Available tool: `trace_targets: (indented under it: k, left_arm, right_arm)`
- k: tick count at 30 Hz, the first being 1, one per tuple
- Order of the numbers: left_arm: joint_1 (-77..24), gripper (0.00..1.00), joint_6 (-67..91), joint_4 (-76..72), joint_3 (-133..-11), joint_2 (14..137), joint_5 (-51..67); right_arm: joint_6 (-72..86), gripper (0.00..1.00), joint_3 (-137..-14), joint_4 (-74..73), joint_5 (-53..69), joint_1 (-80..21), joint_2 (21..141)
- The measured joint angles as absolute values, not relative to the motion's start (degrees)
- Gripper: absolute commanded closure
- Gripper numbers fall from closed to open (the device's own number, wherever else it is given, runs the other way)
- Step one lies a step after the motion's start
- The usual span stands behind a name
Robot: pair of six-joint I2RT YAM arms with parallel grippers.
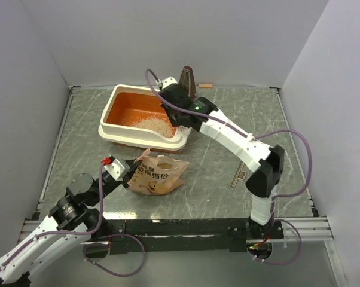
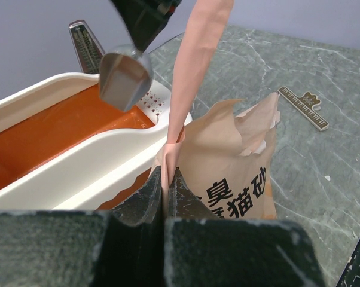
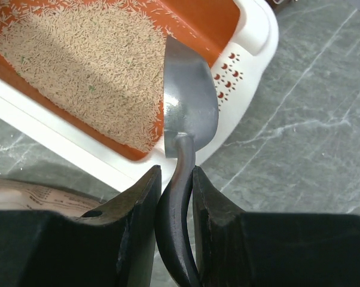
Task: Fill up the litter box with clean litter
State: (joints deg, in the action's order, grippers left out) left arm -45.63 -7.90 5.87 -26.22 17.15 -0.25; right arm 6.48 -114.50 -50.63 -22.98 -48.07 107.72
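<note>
The left arm (image 1: 43, 235) and right arm (image 1: 231, 134) are clad in white shells with black joints. Purple cables (image 1: 306, 156) are looped along both. The right hand (image 3: 175, 174) is black.

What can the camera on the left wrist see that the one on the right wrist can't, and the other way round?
Only the left wrist view: the left gripper pinching the top edge of the tan bag, the bag's printed characters, and a ruler lying on the table.

Only the right wrist view: the clean litter heaped in the litter box, and the right gripper clamped on the handle of the metal scoop.

Both: the scoop near the box's slotted corner, its orange inside and white rim, and the marbled table. The right view catches just a sliver of the bag.
</note>
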Motion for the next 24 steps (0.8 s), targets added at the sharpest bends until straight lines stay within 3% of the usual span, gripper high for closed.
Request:
trace_targets:
  k: [9, 14, 24]
  left_arm:
    - [-45.56, 0.99, -7.88, 4.97, -26.22, 18.24, 1.76]
    - [-45.45, 0.99, -7.86, 4.62, -26.22, 18.72, 2.85]
    - [-45.34, 0.99, -7.66, 3.18, -26.24, 20.75, 4.82]
  right_arm:
    - [9.85, 1.0, -98.04, -49.82, -19.35, -47.7, 82.08]
    - [12.4, 1.0, -95.96, -52.47, -14.85, -47.72, 66.5]
    - [14.13, 1.0, -92.66, -62.48, -0.03, -47.7, 54.39]
